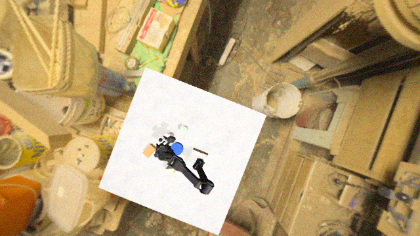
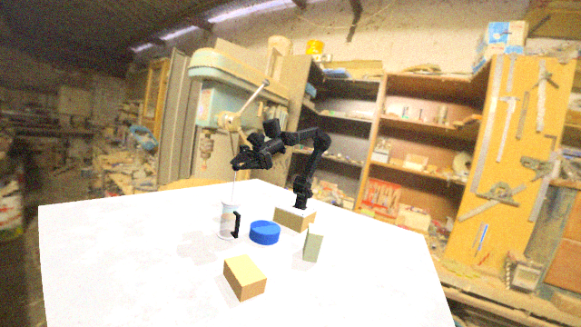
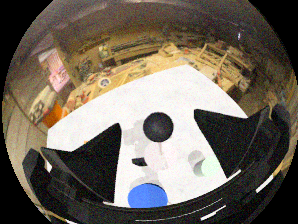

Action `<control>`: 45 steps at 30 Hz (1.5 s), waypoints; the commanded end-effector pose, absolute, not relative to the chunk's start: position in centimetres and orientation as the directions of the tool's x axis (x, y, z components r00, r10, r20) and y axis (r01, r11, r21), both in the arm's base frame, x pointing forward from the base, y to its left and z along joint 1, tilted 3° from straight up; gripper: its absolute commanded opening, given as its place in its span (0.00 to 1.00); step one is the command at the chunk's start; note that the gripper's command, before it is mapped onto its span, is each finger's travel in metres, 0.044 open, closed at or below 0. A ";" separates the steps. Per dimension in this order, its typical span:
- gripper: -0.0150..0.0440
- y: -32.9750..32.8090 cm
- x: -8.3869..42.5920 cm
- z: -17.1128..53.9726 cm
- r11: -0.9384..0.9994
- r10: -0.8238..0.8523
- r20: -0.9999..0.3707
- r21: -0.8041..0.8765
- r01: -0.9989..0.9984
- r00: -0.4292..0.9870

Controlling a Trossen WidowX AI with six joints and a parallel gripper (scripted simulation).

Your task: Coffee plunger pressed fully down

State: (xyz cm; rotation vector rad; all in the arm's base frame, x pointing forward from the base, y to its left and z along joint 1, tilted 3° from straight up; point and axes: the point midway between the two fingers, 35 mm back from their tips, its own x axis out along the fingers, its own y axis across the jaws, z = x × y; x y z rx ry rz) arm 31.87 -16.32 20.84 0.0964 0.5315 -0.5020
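My gripper (image 2: 235,166) (image 3: 157,120) is open, its fingers parted on either side of the plunger's black ball knob (image 3: 158,127), with the rod (image 2: 233,185) raised above the upright coffee press (image 2: 228,221). Just beside the press lies a blue disc (image 1: 177,149) (image 2: 264,232) (image 3: 147,195); an orange-tan block (image 1: 149,151) (image 2: 245,277) and a pale green block (image 2: 313,243) stand farther out. I can read no label. The arm (image 1: 188,172) (image 2: 313,156) reaches out high, above the disc.
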 end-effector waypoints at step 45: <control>0.46 -16.8 32.6 16.4 0.878 -0.429 -0.511 -0.043 0.476 0.745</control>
